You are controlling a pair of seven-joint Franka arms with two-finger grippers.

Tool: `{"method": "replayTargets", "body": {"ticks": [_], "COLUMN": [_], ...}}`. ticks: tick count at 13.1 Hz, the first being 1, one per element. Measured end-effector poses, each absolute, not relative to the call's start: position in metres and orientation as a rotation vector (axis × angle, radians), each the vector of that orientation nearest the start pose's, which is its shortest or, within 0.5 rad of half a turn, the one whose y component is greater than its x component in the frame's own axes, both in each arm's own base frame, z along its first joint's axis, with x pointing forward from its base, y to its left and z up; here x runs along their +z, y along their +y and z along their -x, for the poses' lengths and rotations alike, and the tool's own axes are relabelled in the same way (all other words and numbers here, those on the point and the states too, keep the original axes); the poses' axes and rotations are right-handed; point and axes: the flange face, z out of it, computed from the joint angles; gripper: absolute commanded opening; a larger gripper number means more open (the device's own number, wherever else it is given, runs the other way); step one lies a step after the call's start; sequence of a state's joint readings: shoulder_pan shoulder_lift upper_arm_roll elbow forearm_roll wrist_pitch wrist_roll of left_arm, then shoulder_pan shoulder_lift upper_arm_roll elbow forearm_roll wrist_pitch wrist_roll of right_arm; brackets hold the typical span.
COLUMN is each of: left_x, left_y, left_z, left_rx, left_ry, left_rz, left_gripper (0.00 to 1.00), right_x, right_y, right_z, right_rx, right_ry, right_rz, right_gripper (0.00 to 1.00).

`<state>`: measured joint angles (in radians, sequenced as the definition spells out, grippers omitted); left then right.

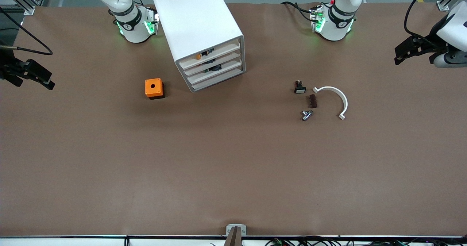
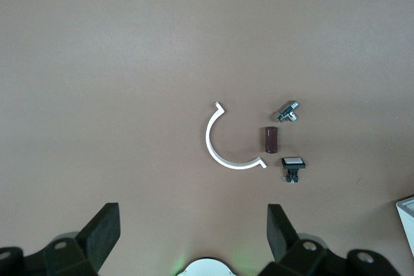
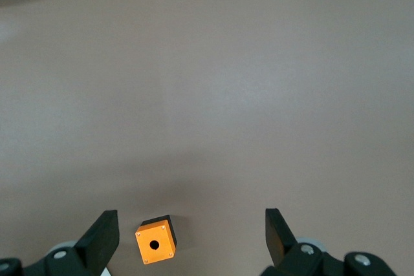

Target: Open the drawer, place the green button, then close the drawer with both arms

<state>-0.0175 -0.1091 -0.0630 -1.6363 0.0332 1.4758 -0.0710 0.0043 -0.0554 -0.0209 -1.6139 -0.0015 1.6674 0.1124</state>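
"Well, where does the cabinet (image 1: pixel 199 21) stand?"

"Between the right arm (image 1: pixel 128 21) and the left arm (image 1: pixel 338 21), which both wait. The drawer (image 1: pixel 226 67), third down, sits pushed in."

"And the hands?"

"The left gripper (image 2: pixel 194 231) hangs over its end of the table (image 1: pixel 233 173), fingers spread, holding nothing. The right gripper (image 3: pixel 192 237) is likewise released, high above the table."

"The button?"

"One cannot tell; dark parts inside the trays are too small to name."
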Motion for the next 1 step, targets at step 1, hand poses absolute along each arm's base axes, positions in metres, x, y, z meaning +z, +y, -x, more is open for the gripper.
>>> {"method": "replayTargets", "body": {"ticks": [1], "left_x": [0.6435], "left_y": [-0.0388], "left_z": [-0.5087], "left_rx": [0.076], "left_ry": [0.009], "left_rz": [3.097], "left_gripper": [1.00], "right_x": [0.6435], "right_y": [-0.0095], "right_z": [-0.5469], "right_rx": [-0.171], "right_ry": [0.202], "right_rz": [3.126], "right_gripper": [1.00]}}
